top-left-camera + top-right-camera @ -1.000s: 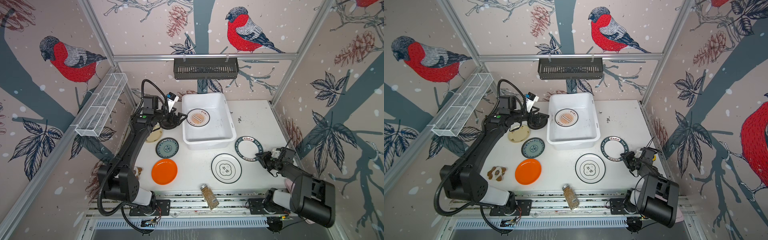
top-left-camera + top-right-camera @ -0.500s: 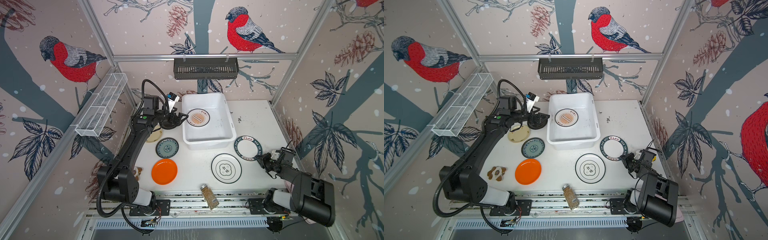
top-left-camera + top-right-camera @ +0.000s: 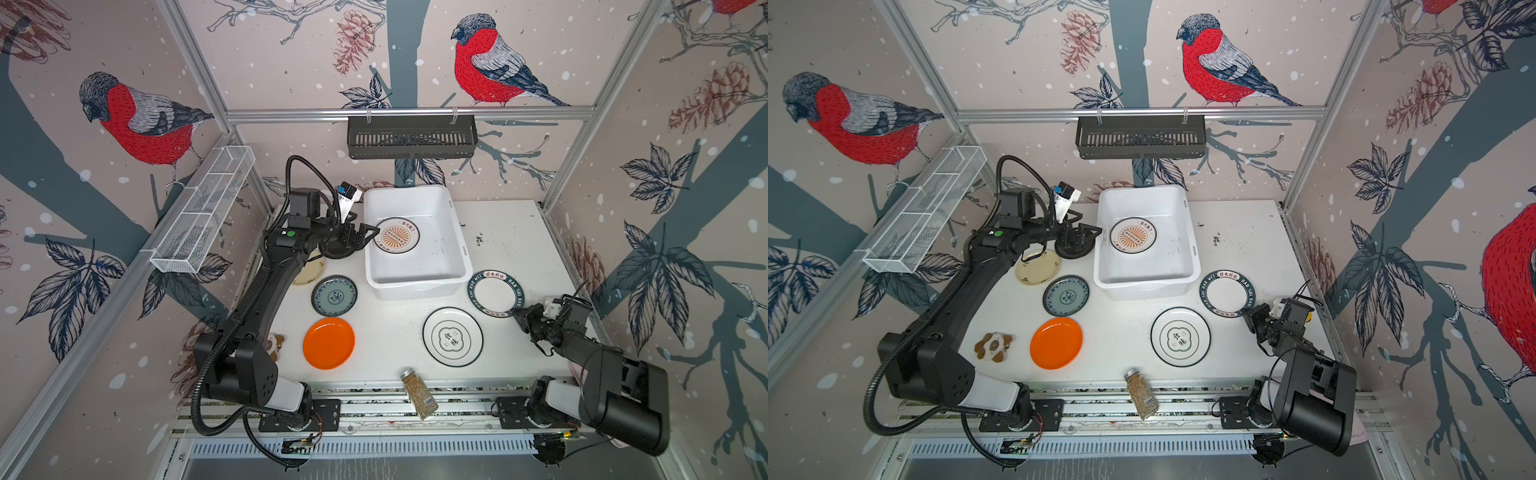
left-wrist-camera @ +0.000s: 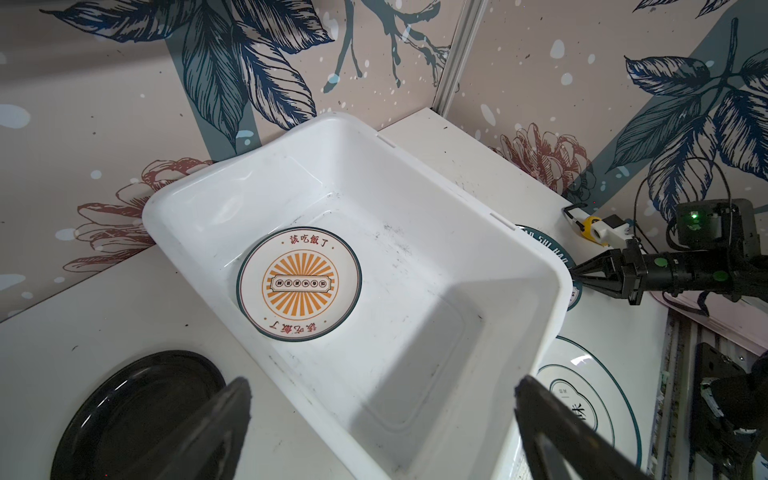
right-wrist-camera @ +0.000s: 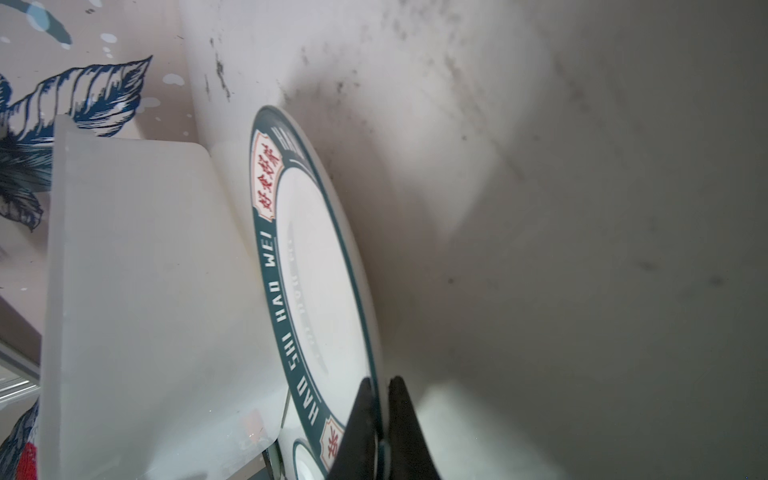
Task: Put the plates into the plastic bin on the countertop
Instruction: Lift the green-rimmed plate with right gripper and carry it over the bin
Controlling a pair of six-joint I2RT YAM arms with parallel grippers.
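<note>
The white plastic bin (image 3: 419,287) stands at the back of the countertop (image 3: 386,332) with the orange-sunburst plate (image 3: 397,235) flat inside. My left gripper (image 3: 365,232) hangs open by the bin's left wall, above the black plate (image 4: 141,411). The cream plate (image 3: 1037,268) is partly under that arm. The teal-patterned plate (image 3: 334,295) and the orange plate (image 3: 328,343) lie in front of it. The emblem plate (image 3: 453,336) lies at front right. My right gripper (image 5: 379,384) is shut on the near rim of the dark lettered-rim plate (image 5: 320,270), right of the bin's front corner.
A spice jar (image 3: 419,392) lies over the countertop's front edge. A small brown-and-white object (image 3: 993,345) sits at front left. A black slotted basket (image 3: 411,137) hangs on the back rail and a white wire tray (image 3: 203,216) on the left wall.
My right gripper's jaws have closed onto the lettered plate's rim, and the plate has shifted slightly toward the bin. The left arm has stayed still.
</note>
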